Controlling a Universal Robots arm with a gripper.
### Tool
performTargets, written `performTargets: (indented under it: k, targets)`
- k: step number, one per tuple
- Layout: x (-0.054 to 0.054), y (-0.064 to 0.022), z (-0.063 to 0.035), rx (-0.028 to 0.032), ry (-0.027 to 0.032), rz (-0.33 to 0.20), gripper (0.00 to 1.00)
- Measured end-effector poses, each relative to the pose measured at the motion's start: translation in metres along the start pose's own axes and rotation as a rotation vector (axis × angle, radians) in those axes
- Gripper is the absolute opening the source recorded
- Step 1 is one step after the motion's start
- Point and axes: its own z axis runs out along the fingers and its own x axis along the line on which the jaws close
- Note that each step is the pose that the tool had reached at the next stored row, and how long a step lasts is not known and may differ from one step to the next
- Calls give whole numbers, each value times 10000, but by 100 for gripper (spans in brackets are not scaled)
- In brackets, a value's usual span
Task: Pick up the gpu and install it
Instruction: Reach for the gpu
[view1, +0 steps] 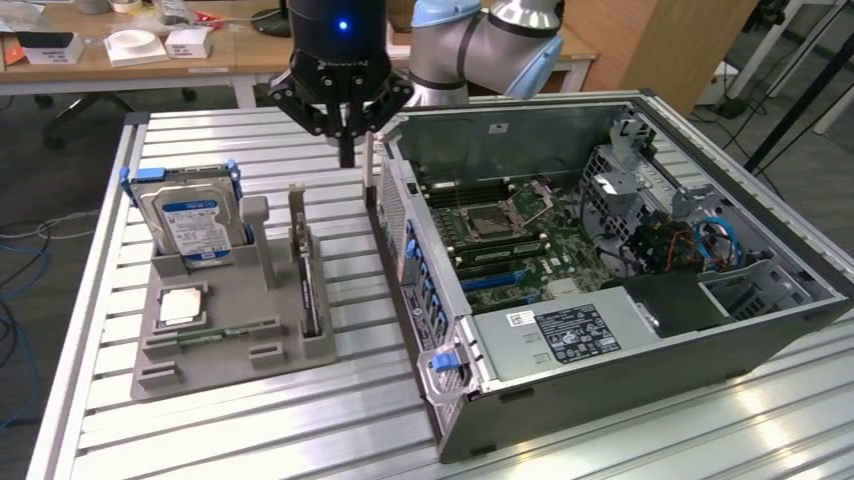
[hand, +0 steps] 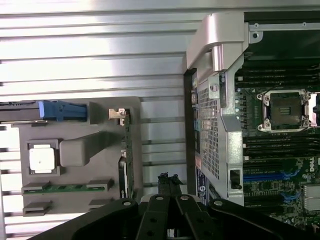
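Note:
The gpu stands on its long edge in a slot of the grey holder, its silver bracket at the far end. In the wrist view the gpu is a thin dark strip with the bracket tab at one end. My gripper hangs above the table behind the holder, close to the case's rear corner, fingers pressed together and pointing down, shut on nothing. The gripper sits between the gpu and the case wall, apart from both.
The open computer case lies on its side at the exterior view's right, motherboard exposed. The holder also carries a hard drive, a processor and a memory stick. The slatted aluminium table runs underneath.

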Motion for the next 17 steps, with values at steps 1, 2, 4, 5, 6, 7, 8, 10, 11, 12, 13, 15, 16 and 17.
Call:
performTargets:
  k: [1, 2, 4, 5, 6, 7, 8, 10, 11, 12, 13, 15, 16, 17]
  targets:
    - [7, 0, 1, 1, 0, 0, 11]
    - [14, -1, 1, 1, 1, 0, 11]
    - [30, -2, 3, 0, 0, 0, 11]
    - [38, -3, 4, 0, 1, 0, 11]
    - [47, -4, 5, 0, 1, 0, 11]
    - [56, -5, 6, 1, 1, 0, 11]
    - [66, -5, 7, 0, 0, 0, 11]
    - [85, -7, 9, 0, 0, 0, 11]
    - [95, -7, 10, 0, 0, 1, 11]
    - [106, -8, 11, 0, 0, 0, 11]
    - [117, -9, 12, 0, 0, 0, 11]
    - [138, -11, 14, 0, 0, 1, 11]
    - [149, -12, 15, 0, 0, 0, 11]
    - [159, -13, 15, 1, 1, 0, 11]
